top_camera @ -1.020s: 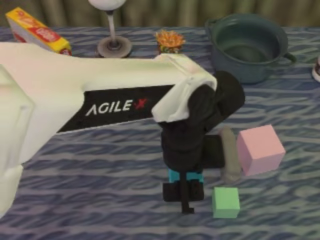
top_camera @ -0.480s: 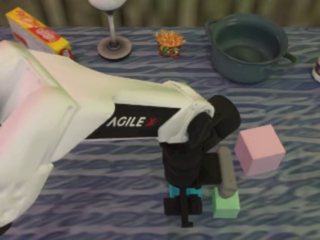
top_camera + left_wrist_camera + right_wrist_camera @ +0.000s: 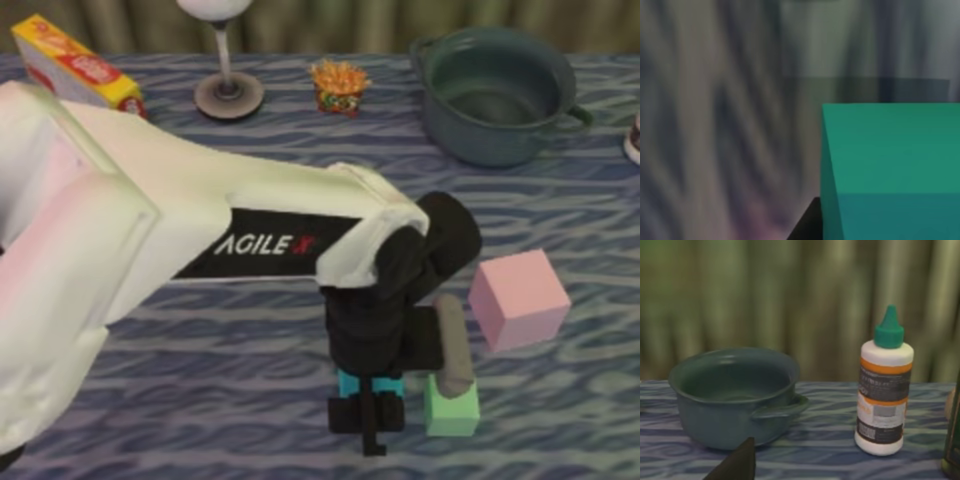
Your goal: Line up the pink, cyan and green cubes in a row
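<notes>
My left gripper is shut on the cyan cube, low over the table's front middle. The top view shows only a strip of the cube under the black wrist. It fills the left wrist view as a large cyan block beside a black finger. The small green cube lies just right of the gripper, its far edge covered by a grey part of the wrist. The pale pink cube sits farther right and back. My right gripper, out of the top view, shows only a dark edge.
A teal pot stands at the back right and shows up close in the right wrist view, beside a green-capped white bottle. Along the back stand a yellow box, a glass's foot and a fries carton.
Over the last second my left arm swung toward the front with the cyan cube, and its grey wrist part came over the green cube's far edge. Hardly any motion in the last half second.
</notes>
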Controlling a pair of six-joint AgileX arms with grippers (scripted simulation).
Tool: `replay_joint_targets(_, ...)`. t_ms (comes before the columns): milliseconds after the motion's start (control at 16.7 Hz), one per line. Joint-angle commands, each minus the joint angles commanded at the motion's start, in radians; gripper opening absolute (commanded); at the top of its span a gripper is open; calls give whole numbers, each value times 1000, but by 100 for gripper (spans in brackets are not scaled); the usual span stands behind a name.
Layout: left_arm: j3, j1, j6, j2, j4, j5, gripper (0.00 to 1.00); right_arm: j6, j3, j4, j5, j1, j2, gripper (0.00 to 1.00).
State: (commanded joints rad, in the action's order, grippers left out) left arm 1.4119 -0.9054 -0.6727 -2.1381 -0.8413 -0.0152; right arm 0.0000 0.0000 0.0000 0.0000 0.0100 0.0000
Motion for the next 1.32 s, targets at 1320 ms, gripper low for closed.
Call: replay_joint_targets(1320, 134, 20, 0, 85, -226, 0, 100, 0, 0, 0, 0, 0, 0, 100)
